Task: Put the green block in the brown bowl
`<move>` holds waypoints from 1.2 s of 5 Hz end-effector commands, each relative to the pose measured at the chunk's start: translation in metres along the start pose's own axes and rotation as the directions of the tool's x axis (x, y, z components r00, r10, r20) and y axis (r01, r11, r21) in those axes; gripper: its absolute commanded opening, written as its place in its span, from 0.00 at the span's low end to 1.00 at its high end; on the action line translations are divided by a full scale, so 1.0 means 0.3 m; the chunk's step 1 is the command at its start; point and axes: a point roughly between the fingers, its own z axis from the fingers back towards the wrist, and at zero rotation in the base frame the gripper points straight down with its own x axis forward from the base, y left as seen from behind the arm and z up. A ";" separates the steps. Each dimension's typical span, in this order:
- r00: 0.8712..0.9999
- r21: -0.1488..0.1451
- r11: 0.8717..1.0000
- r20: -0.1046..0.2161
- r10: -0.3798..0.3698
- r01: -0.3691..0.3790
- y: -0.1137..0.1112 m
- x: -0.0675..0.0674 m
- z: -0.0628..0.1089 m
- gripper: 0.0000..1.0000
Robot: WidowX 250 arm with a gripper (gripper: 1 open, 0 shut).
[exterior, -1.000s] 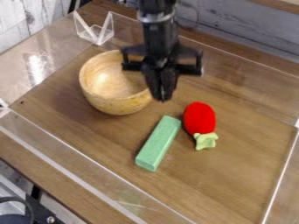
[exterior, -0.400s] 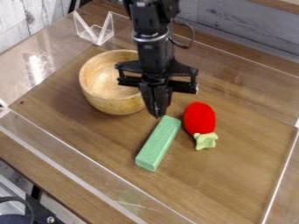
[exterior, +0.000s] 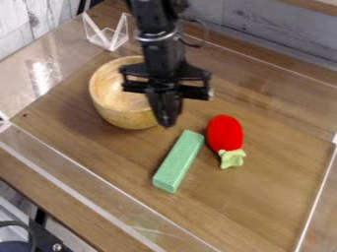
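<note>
Gripper [exterior: 168,118] closed — over wooden tabletop [exterior: 93,162]; pale plank wall [exterior: 42,22] behind.

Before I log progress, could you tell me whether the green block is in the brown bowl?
No, the green block lies on the table, outside the bowl.

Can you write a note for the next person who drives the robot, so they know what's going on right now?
Gripper: closed and holding nothing, up near the right edge of the bowl.
Green block: lying flat on the table, in front of the gripper, just left of the red toy.
Brown bowl: upright on the table, partly hidden by the arm.
Done: nothing yet; the block is outside the bowl.
Left: grab the block, lift it, put it in the bowl.
</note>
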 end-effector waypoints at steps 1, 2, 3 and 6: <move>0.998 -0.010 0.999 0.043 -0.048 0.048 0.002 0.016 0.040 0.00; 0.995 -0.009 0.996 0.031 -0.090 0.090 -0.008 0.004 0.006 1.00; 0.993 -0.008 0.993 0.025 -0.115 0.115 -0.028 -0.018 -0.011 1.00; 0.984 0.001 0.984 0.005 -0.177 0.177 -0.083 -0.078 -0.112 1.00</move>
